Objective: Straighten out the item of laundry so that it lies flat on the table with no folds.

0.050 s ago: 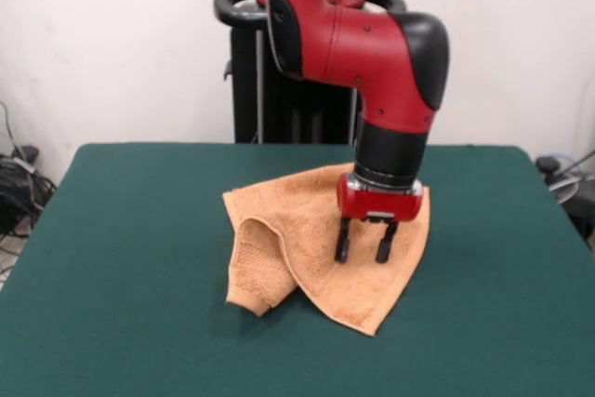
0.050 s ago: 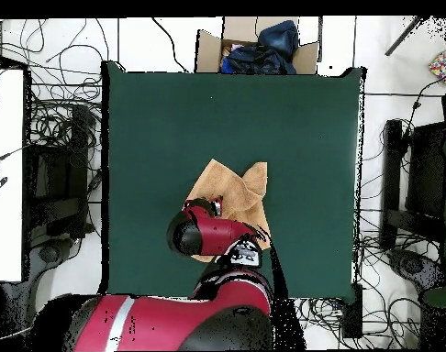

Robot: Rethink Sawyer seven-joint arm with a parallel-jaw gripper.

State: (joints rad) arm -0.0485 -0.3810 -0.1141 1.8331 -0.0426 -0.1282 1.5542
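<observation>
The item of laundry is a peach terry towel lying crumpled near the middle of the green table. Its left part is folded over into a hanging flap with a rounded lump at the bottom left. In the overhead view the laundry shows beyond the red arm, which covers part of it. My gripper hangs just above the towel's right half, open, with both black fingers pointing down and nothing between them.
A cardboard box with dark cloth in it stands past the table's far edge in the overhead view. Cables and black equipment lie on the floor on both sides of the table.
</observation>
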